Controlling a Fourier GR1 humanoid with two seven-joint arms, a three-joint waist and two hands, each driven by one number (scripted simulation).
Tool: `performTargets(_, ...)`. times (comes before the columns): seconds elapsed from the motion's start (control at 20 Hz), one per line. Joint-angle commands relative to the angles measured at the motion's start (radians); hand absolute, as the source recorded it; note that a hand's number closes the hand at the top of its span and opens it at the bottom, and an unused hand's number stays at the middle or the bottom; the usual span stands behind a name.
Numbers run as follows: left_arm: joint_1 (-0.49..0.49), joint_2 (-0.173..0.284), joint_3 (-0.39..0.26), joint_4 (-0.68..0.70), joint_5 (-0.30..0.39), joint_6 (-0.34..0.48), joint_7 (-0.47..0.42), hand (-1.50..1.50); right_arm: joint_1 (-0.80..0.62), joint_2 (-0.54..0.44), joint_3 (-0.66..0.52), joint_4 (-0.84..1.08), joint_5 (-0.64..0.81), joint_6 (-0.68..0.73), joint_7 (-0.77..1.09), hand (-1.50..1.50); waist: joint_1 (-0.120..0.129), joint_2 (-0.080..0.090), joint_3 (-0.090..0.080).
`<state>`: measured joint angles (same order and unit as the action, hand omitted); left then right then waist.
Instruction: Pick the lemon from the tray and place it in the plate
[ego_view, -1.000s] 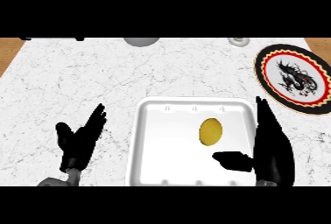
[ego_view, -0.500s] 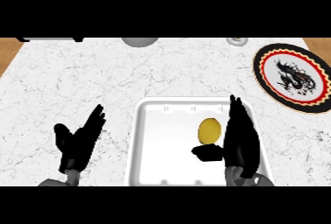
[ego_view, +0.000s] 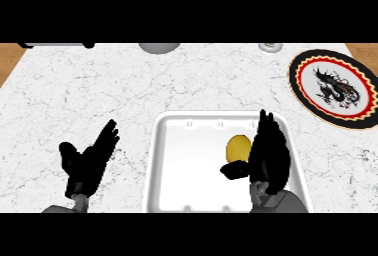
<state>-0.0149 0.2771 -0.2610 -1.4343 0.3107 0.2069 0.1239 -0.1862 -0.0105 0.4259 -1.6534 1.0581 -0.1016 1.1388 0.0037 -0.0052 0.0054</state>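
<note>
The work surface is a white marble counter with fine grey veining, lit evenly. Brown wood shows at the far left and far right corners beyond the counter's edge. Along the far edge stand a grey rounded object, a small pale object and a dark bar-shaped object, each only partly visible.

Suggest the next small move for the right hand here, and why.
Probably curl the right hand round the lemon: its fingers are straight beside the fruit, thumb just below it, and the lemon lies ungrasped in the tray, far from the plate.
</note>
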Motion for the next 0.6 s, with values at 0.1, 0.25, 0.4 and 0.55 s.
performTargets(0.1,-0.006,-0.004,0.018,0.002,-0.009,0.011,0.078,0.0,0.016,0.01,-0.036,0.027,-0.032,0.018,0.072,-1.5,-0.004,0.005,-0.005)
performTargets(0.25,0.017,-0.02,0.015,0.002,-0.027,-0.004,0.05,0.0,-0.022,0.01,-0.057,0.076,-0.051,0.021,0.057,-1.5,-0.002,0.005,-0.005)
performTargets(0.4,0.025,-0.004,0.035,-0.039,-0.007,-0.022,0.077,0.0,-0.108,0.01,-0.073,0.166,-0.092,0.007,0.084,-1.5,0.004,0.006,-0.005)
performTargets(0.55,-0.002,-0.047,0.01,0.01,-0.052,-0.001,0.075,0.0,-0.019,-0.009,-0.064,0.176,-0.121,0.066,-0.049,1.5,-0.004,0.006,-0.005)
